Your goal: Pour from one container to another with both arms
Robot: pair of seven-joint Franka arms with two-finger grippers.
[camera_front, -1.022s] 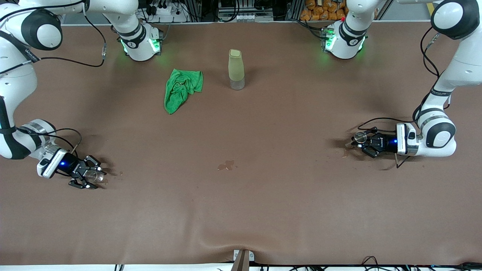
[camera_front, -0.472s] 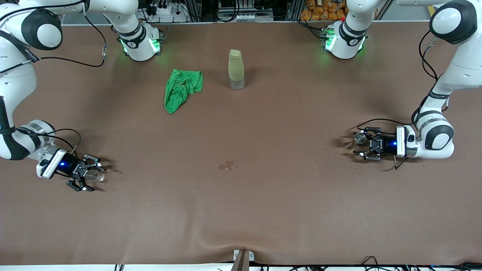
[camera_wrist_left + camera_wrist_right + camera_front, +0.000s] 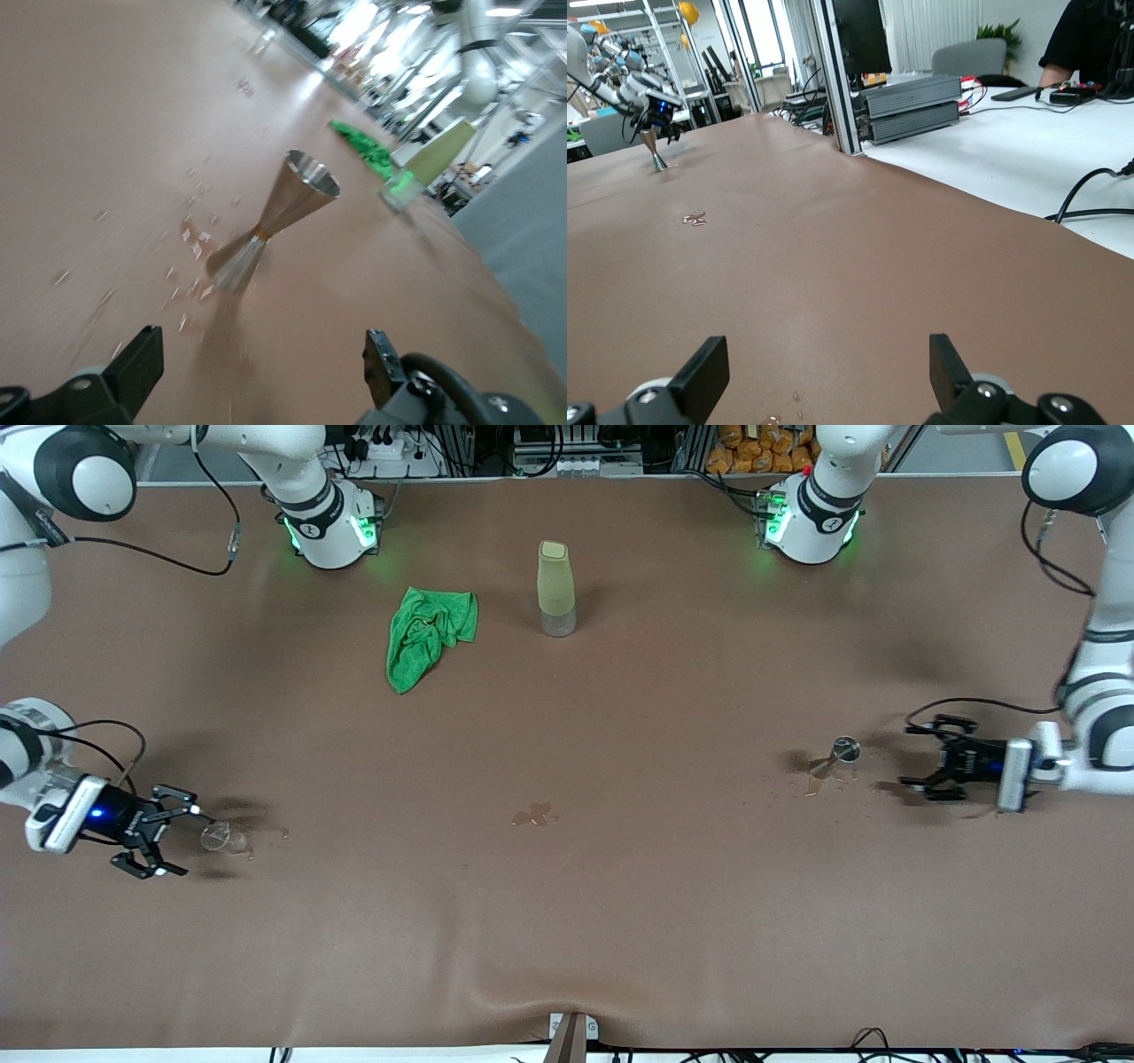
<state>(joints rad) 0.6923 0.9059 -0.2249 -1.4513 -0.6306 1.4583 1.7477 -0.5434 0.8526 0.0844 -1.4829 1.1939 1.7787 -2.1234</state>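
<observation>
A: Where do the two cups stand?

B: Both are on the tabletop (image 3: pixel 620 921), well apart. The clear glass cup (image 3: pixel 215 836) is at the right arm's end, and the silver metal cup (image 3: pixel 844 750) is at the left arm's end. Neither is held.

A: And the pincers?

B: The right pincer (image 3: pixel 168 837) is raised over the tabletop and clear of the glass cup, jaws spread wide with nothing between them. The left pincer (image 3: pixel 930 760) is near the metal cup but clear of it, also wide open and empty. In the left wrist view the metal cup (image 3: pixel 282 212) stands upright on its smaller end, well out in front of the fingertips (image 3: pixel 137 363).

A: Why would the cups be so far from each other?

B: I'd judge each sits within easy reach of its own arm, so neither arm has to cross the middle. A few droplets lie around both cups and there's a small wet patch (image 3: pixel 532 814) mid-table, which suggests the pour is done and the cups are parked.

A: Anything else out there?

B: A crumpled green cloth (image 3: pixel 425 636) and a tall olive-green bottle (image 3: pixel 555 587) closer to the arm bases, out of the working path. The cloth looks handy for wiping the spill
</observation>
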